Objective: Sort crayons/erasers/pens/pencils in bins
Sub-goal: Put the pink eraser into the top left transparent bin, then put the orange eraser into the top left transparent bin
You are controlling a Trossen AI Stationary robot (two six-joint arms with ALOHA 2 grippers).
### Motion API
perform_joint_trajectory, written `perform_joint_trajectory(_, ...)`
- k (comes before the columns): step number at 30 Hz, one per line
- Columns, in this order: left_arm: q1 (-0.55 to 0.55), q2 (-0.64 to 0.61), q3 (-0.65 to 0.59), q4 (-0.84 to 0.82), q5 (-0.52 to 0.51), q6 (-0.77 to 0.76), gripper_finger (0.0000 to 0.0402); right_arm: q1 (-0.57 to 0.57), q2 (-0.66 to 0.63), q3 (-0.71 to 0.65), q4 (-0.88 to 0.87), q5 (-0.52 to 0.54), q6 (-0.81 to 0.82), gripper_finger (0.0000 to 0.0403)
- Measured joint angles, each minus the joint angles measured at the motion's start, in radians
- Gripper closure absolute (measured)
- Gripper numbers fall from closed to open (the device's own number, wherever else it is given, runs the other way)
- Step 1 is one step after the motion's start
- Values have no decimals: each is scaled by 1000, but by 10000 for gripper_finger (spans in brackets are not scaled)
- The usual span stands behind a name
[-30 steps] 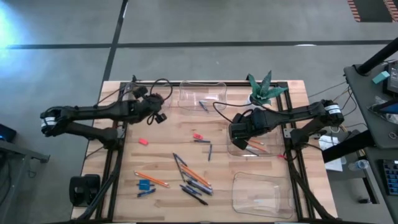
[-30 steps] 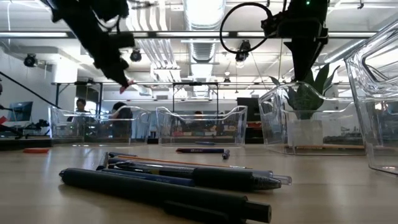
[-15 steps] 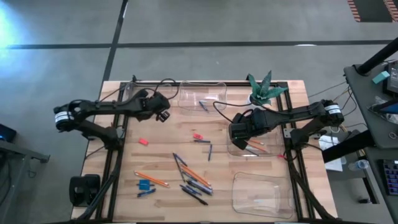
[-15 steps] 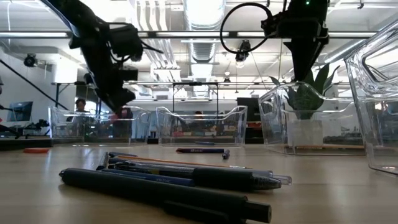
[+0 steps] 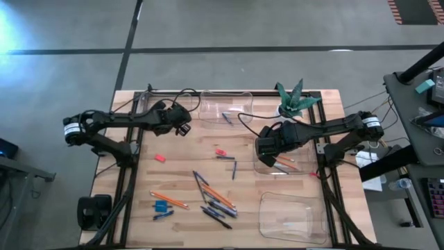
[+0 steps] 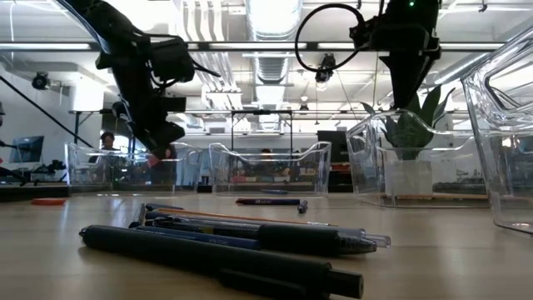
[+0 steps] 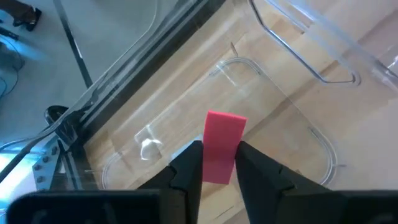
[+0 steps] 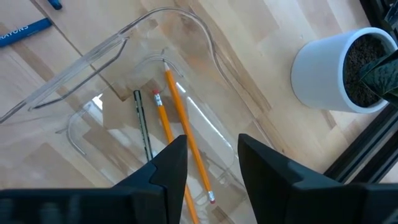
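A pink eraser (image 7: 222,134) stands between the fingers of my left gripper (image 7: 219,158), which is shut on it. That gripper (image 5: 182,129) hangs at the table's far left, above a clear bin (image 7: 292,112). My right gripper (image 8: 211,158) is open and holds nothing. It hovers (image 5: 267,149) over the clear bin (image 8: 205,43) at the right, where two orange pencils (image 8: 180,124) and a dark stick (image 8: 142,124) lie flat. Loose pens (image 5: 216,208), pencils (image 5: 170,200), crayons and erasers (image 5: 159,157) lie on the wood. My left gripper pinches the eraser's lower end (image 7: 217,173) between its two fingers, by its two long sides. The fingers slant down from above. The eraser sticks out past the fingertips, lifted clear above the bin's floor.
Another clear bin (image 5: 225,107) at the far middle holds a short blue stick. A further clear bin (image 5: 291,215) stands near right. A white plant pot (image 5: 291,105) stands at the far right. A blue eraser (image 5: 163,205) lies near left.
My left gripper has come down with the pink eraser toward the far-left bin and has rolled at the wrist. The eraser stays between its fingers. My right gripper has kept still.
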Motion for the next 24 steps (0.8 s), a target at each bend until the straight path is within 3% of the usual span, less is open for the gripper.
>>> perform_joint_trajectory(8,0,-7,21,0,-1,-2,256,0,0,0,1,0,-2,270)
perform_joint_trajectory(17,0,-80,167,2,2,-49,250,0,0,0,1,0,-2,266)
perform_joint_trajectory(24,-65,-161,229,49,339,-255,250,0,0,0,2,1,-6,272)
